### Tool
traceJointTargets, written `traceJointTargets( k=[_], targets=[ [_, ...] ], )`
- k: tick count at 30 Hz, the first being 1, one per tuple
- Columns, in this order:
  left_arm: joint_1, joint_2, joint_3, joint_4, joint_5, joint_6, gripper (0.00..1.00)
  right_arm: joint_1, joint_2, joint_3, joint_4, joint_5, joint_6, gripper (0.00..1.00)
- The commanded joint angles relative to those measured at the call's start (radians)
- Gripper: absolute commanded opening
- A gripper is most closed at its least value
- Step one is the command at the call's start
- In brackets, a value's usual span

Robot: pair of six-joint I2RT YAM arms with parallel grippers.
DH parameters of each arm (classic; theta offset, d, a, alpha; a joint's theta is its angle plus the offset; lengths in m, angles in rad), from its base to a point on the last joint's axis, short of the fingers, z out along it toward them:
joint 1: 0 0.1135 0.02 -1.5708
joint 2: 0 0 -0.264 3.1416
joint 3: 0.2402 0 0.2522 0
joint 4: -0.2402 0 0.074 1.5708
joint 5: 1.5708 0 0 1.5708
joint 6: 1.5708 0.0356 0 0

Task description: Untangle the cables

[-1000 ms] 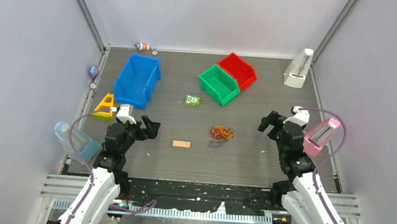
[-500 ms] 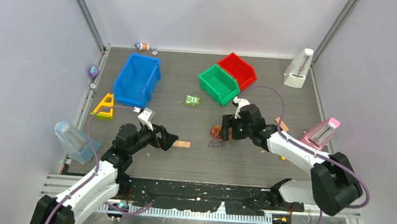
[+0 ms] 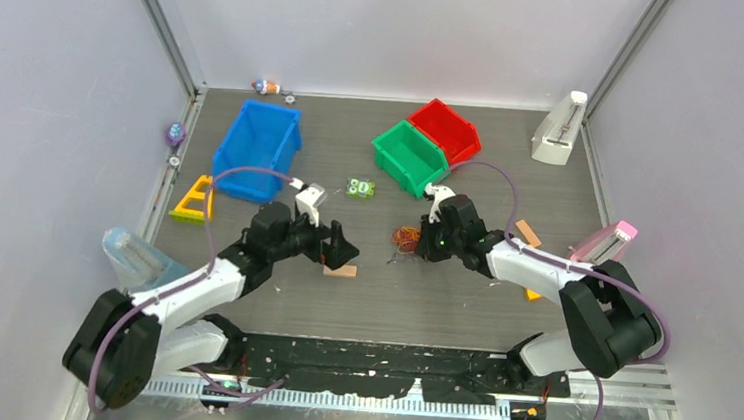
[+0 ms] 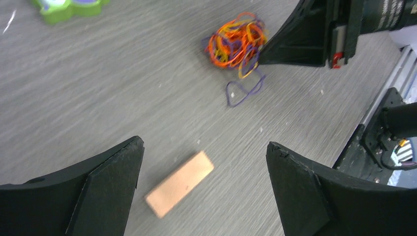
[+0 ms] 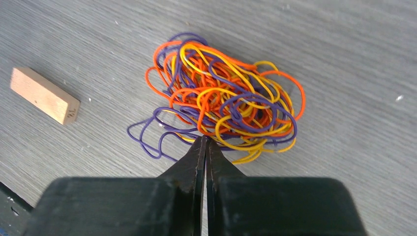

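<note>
**Right fingers [image 3: 422, 244] clenched at the cables' [image 3: 407, 238] edge**
Top: cables mid-surface, left fingers [image 3: 340, 251] spread at their 9 o'clock. Left wrist: cables [image 4: 237, 43] at 1 o'clock. Right wrist: right fingers [image 5: 205, 140] apparently nip the cables' [image 5: 226, 103] 6 o'clock rim; pulling could drag everything, or slip off.

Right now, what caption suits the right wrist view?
Shut black pincer touching the edge of a tangled orange, yellow and purple cable bundle, a wooden block nearby.

Top camera looking down from high at near edge, far off, taking in whole table [image 3: 461, 307]. Wrist cameras looking down close, both sharing cables [image 5: 226, 105] and wooden block [image 4: 180, 183], mid-frame in top view.
</note>
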Motion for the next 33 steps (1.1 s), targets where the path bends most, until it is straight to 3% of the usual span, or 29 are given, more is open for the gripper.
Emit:
traceJointTargets(
  k=[1,6,12,14,15,17,19,27,33],
  targets=[
    [-0.048,0.148,0.168,0.038,0.028,0.011,0.96,0.006,-0.032,-0.030,0.170,-0.031,-0.039,0.05],
    [-0.057,0.352,0.292,0.104,0.109,-0.040,0.95,0.006,-0.089,-0.144,0.406,-0.116,-0.013,0.05],
    [-0.057,0.500,0.315,0.265,0.191,-0.122,0.94,0.006,-0.100,-0.171,0.437,-0.162,-0.003,0.05],
    [-0.057,0.517,0.337,0.226,0.184,-0.117,0.93,0.006,-0.084,-0.158,0.425,-0.181,-0.004,0.18],
    [-0.059,0.520,0.344,0.207,0.176,-0.109,0.93,0.006,-0.083,-0.149,0.420,-0.181,-0.006,0.36],
    [-0.060,0.525,0.361,0.170,0.153,-0.096,0.92,0.006,-0.109,-0.156,0.410,-0.160,-0.011,0.53],
    [-0.066,0.539,0.382,0.136,0.134,-0.082,0.91,0.006,-0.163,-0.181,0.409,-0.101,-0.012,0.62],
    [-0.102,0.595,0.460,0.031,0.096,-0.049,0.83,-0.020,-0.349,-0.267,0.385,0.201,0.016,0.78],
    [-0.103,0.607,0.486,-0.038,0.063,-0.032,0.83,-0.140,-0.157,-0.184,0.346,0.012,0.078,0.75]
  ],
)
